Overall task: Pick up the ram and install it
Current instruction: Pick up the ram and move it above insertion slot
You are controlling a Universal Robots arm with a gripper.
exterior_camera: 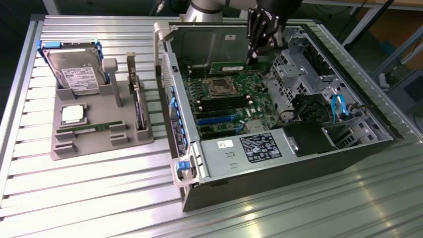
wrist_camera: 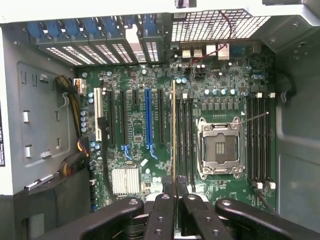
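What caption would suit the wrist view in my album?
Gripper holding the ram edge-on over the motherboard in an open computer case.

**A:** What do you count on the worktop [exterior_camera: 86, 198]?

**B:** One open computer case [exterior_camera: 278, 191] and one grey tray [exterior_camera: 99, 148].

**A:** And memory sticks?

**B:** Two. One ram [wrist_camera: 173, 125] is pinched in my one tool [wrist_camera: 173, 186], and a second ram stick [exterior_camera: 92, 128] lies at the exterior view's left.

**A:** What else is on the tray?

**B:** One hard drive [exterior_camera: 74, 69], one silver processor chip [exterior_camera: 73, 114] and one expansion card [exterior_camera: 136, 99].

**A:** And inside the case?

**B:** One motherboard [exterior_camera: 231, 106], one processor socket [wrist_camera: 220, 147], one blue slot [wrist_camera: 148, 120], one silver heat sink [wrist_camera: 125, 180] and one labelled power supply [exterior_camera: 264, 146].
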